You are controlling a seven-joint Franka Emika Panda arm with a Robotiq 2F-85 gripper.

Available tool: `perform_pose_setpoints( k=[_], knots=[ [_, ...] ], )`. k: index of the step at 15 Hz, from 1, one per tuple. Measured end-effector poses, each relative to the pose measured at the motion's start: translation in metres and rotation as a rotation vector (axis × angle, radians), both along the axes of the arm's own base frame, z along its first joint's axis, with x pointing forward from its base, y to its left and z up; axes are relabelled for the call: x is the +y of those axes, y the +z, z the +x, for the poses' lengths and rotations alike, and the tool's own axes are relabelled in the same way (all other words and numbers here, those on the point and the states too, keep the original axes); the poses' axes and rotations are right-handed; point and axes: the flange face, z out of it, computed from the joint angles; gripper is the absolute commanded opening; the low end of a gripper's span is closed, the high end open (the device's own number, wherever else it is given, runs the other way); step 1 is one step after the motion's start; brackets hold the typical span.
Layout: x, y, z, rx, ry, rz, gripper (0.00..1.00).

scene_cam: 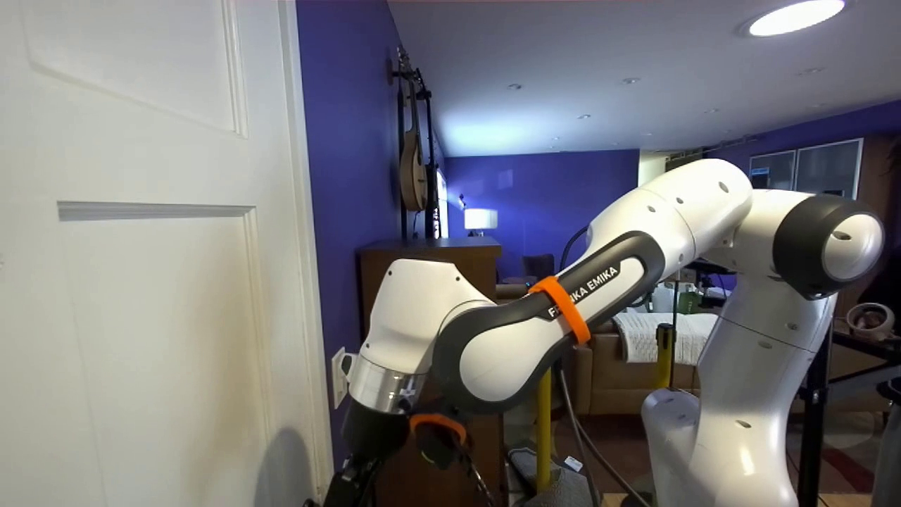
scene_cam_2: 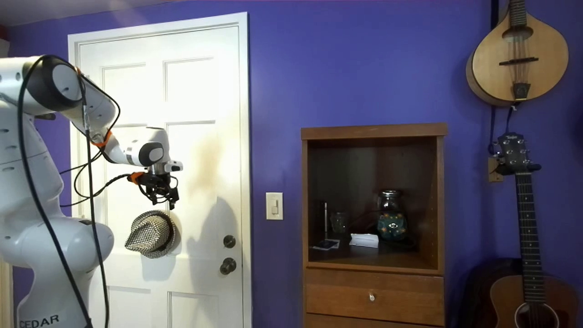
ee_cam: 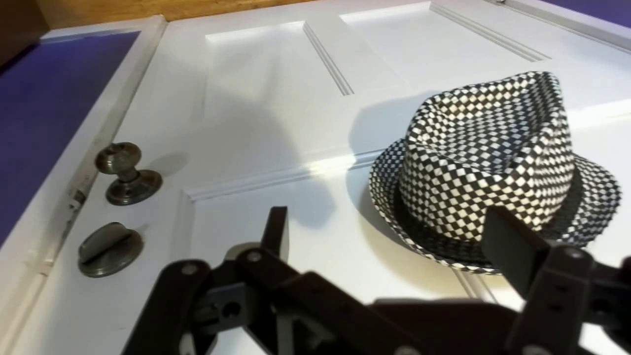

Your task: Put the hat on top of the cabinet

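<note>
Round black-and-white checkered hat (ee_cam: pixel 488 167) on white panelled door (ee_cam: pixel 320 128), brim doorward, crown axis pointing outward; black claw (ee_cam: pixel 387 217) spread wide.

I note a white arm (scene_cam: pixel 676 211), dark grey bands (scene_cam: pixel 799 243), orange straps (scene_cam: pixel 563 308), "CEDAR" lettering (scene_cam_2: pixel 39 321). Black cables (scene_cam_2: pixel 23 136). Hand (ee_cam: pixel 387 224) black, with round screw heads (ee_cam: pixel 254 256).

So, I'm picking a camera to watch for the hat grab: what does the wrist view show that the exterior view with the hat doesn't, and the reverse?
Only the wrist view: a wood-coloured strip along its top edge, and a plain look at the wide gap between the fingers of the gripper.
Only the exterior view: the white arm, light switch, guitar, round-bodied instrument above it, and the open front of the cabinet.
Both: the hat, white door, gripper, knob, lock and purple wall.
</note>
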Motion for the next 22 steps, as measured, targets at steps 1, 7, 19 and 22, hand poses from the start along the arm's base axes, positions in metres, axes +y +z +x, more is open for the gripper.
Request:
perform_pose_setpoints(
  k=[1,7,19,22],
  knots=[
    [0.011,-0.002,0.002,-0.005,0.012,0.021,1.0],
    [0.065,-0.028,0.018,0.059,0.063,0.114,1.0],
    [0.118,-0.07,0.045,0.186,0.175,0.042,1.0],
    [0.121,-0.077,0.047,0.163,0.208,0.001,1.0]
  ],
)
